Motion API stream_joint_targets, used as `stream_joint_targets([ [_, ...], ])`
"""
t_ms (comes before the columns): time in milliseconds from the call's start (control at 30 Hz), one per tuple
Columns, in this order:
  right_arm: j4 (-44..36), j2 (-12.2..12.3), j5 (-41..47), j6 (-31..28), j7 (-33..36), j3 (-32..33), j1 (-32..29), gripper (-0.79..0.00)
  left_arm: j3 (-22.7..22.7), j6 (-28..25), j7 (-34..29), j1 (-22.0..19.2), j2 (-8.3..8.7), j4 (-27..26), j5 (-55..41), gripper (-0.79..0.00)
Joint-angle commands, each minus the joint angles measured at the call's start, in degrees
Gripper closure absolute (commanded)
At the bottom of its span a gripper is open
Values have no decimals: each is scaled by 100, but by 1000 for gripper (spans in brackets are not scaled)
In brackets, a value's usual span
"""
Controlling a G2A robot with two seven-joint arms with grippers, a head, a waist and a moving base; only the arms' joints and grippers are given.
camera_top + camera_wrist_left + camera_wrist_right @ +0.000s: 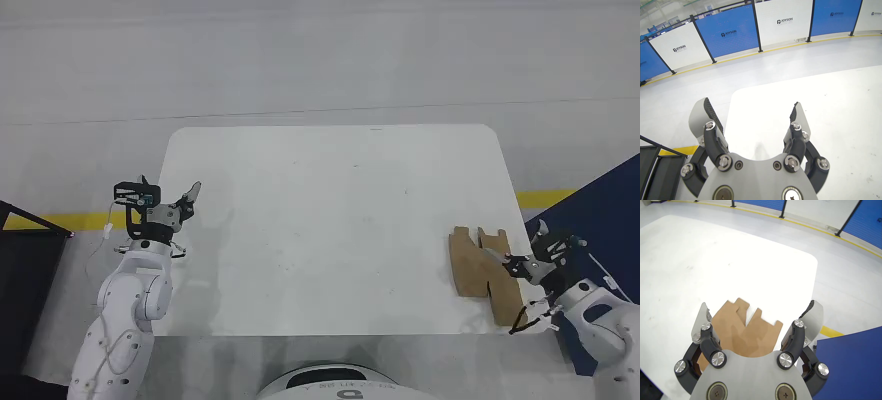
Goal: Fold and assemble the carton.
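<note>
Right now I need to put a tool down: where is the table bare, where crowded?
The table is bare across its middle and far side, between the left gripper at its left edge and the flat carton. Crowded: the near right corner, with the right gripper at the carton.

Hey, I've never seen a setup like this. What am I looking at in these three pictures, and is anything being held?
This is a two-armed robot working at a white table. The wide picture looks down from a camera above its arms. The other two come from a camera on each wrist, so the metal claws up front are its grippers. The left gripper is open near the table's left edge, with nothing in it. The right gripper is also open, poised over a brown carton lying flat near the right edge. Nothing looks gripped yet.
</note>
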Motion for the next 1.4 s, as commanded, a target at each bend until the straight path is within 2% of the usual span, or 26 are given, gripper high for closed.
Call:
stream_joint_targets([
  [0,23,-2,-499,-14,-461,48,-213,-785,0,0,0,0,0,0,0,-785],
  [200,269,-10,-1711,505,-1254,-138,-476,-785,0,0,0,0,0,0,0,-785],
  [300,381,-1,-2054,608,-1414,-196,-544,-702,0,0,0,0,0,0,0,-785],
  [400,450,12,-2250,586,-1526,-209,-620,-677,0,0,0,0,0,0,0,-785],
  [633,526,93,-2502,3,-1604,-27,-734,-613,0,0,0,0,0,0,0,-785],
  [767,596,115,-2588,33,-1570,17,-706,-671,0,0,0,0,0,0,0,-785],
  [867,644,118,-2579,166,-1518,37,-677,-677,0,0,0,0,0,0,0,-785],
  [1033,695,111,-2506,442,-1437,70,-647,-603,0,0,0,0,0,0,0,-785],
  [1200,716,108,-2252,550,-1419,235,-651,-573,0,0,0,0,0,0,0,-785],
  [1367,662,113,-2173,519,-1547,399,-780,-591,0,0,0,0,0,0,0,-785],
])
